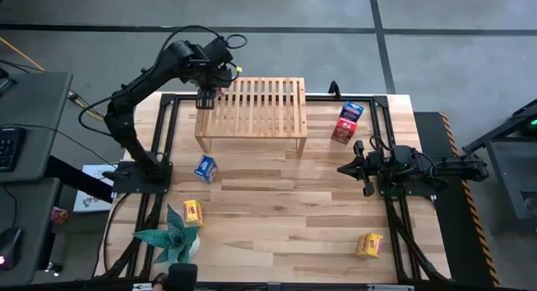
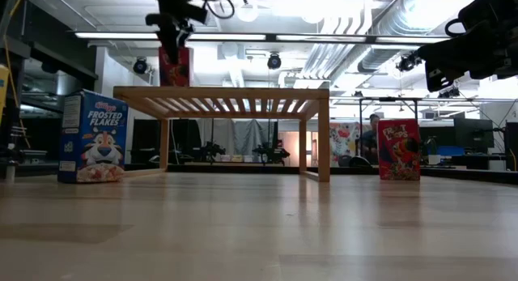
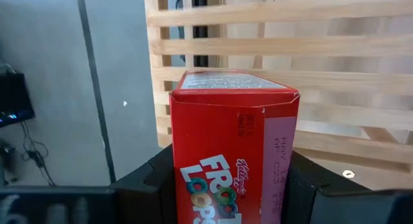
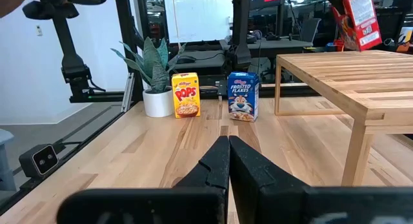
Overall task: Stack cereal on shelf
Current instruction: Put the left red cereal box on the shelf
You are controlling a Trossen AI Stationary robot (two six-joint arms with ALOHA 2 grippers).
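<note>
My left gripper (image 1: 205, 96) stands over the far left corner of the light-wood shelf (image 1: 252, 111) and is shut on a red cereal box (image 3: 226, 146). In the low view this box (image 2: 174, 66) hangs right at the slatted top; I cannot tell whether they touch. A blue box (image 1: 206, 168) and a yellow box (image 1: 193, 211) stand on the table left of centre. Another yellow box (image 1: 369, 245) lies at the near right. A blue box (image 1: 352, 111) and a red box (image 1: 342, 132) stand right of the shelf. My right gripper (image 1: 348, 168) waits shut at the right. My left gripper pinches the red box between its two fingers (image 3: 150, 185), on two opposite sides (image 3: 177, 185) at the end nearest the wrist. The fingers come steeply from above. The box hangs below them, its free end (image 3: 226, 82) toward the slats, tilted in the right wrist view.
A teal spiky plant (image 1: 172, 236) in a white pot stands at the table's near left corner. Bare planks lie between the shelf's front and the near edge. The shelf's slatted top (image 3: 290, 88) spreads under the held box. A person shows far behind the table (image 2: 373, 127).
</note>
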